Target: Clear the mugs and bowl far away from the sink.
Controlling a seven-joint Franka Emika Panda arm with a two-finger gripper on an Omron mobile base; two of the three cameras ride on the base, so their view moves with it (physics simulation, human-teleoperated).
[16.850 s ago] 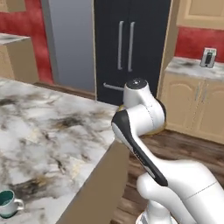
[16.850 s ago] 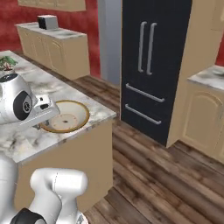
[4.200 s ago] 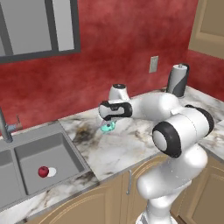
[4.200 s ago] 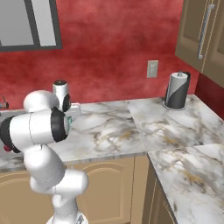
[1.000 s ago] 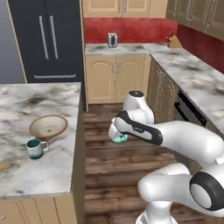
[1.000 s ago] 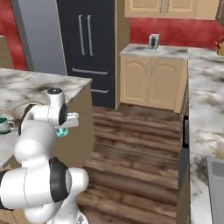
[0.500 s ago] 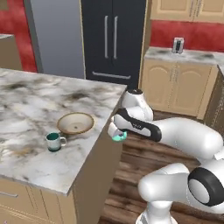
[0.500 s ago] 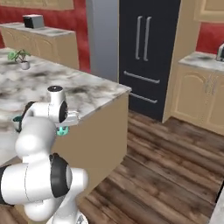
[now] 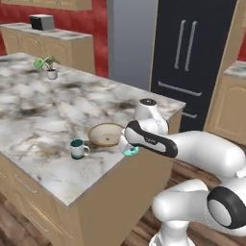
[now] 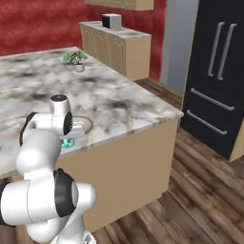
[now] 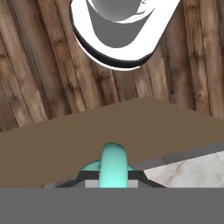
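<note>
Two mugs are in play: we see the mint-green mug (image 9: 130, 151) clamped in the gripper (image 9: 128, 150), jaws drawn nearly together on it, hanging just off the near edge of the island counter (image 9: 43, 115). In the right base view the same mint mug (image 10: 68, 142) shows as a small patch under the wrist, beside the counter edge. In the hand view its curved handle (image 11: 113, 166) rises between the finger tips (image 11: 87, 177), running straight away from the camera; which way the mug's mouth faces we cannot tell. The dark teal mug (image 9: 77, 148) stands upright on the marble, handle pointing to the right in the left base view, toward the bowl (image 9: 105, 134), near it but apart. The bowl sits flat, open side up, close to the counter's near edge, just beside the held mug. Well apart, at the far end, stands a small potted plant (image 9: 48, 67)
</note>
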